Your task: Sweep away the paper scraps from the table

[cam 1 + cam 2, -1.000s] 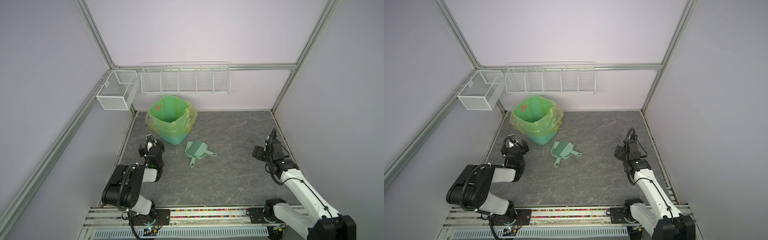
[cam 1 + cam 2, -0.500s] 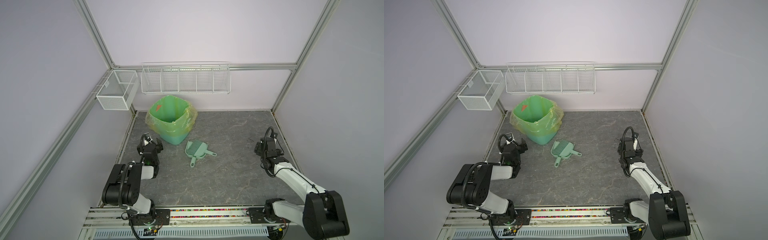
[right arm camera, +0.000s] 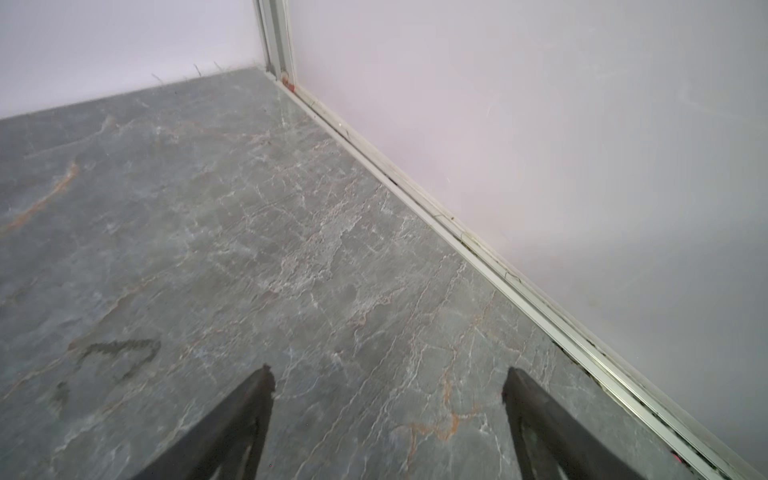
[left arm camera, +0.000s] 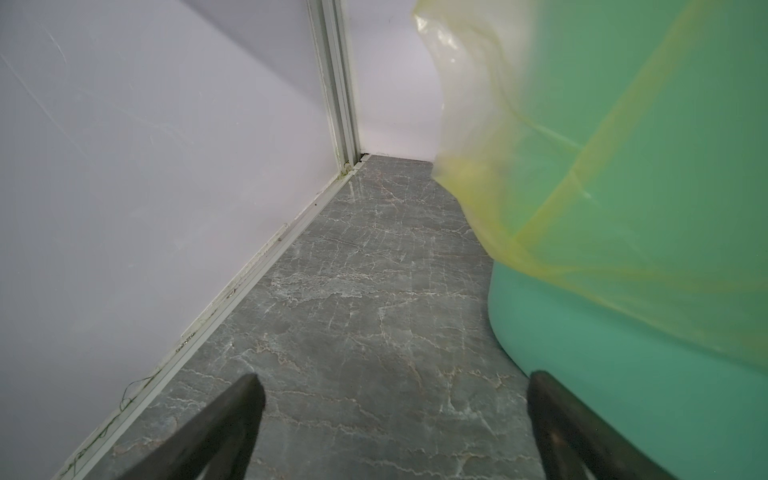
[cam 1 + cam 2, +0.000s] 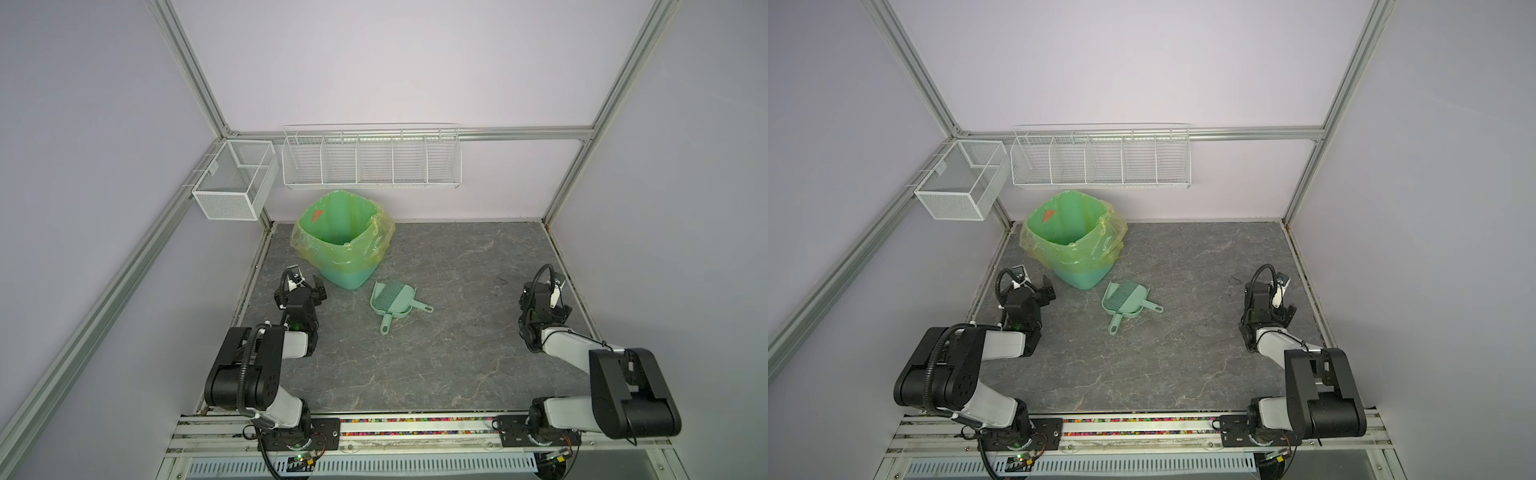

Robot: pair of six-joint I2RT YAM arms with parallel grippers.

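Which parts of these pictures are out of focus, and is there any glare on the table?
Left wrist view: the bin is near and soft, the left pincer blurred, a pale sheen on the table by the corner. Right wrist view: the right pincer blurred, table veins sharp. In both top views: even light, faint shadows, no strong glare.

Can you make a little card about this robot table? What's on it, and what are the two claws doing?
table: dark grey, marbled
paper scraps: none in sight in any view
bin: upright, at the back, left of centre, green liner
dustpan and brush: lying together near the bin, not held
left gripper: open, empty, low beside the bin
right gripper: open, empty, near the table's right edge
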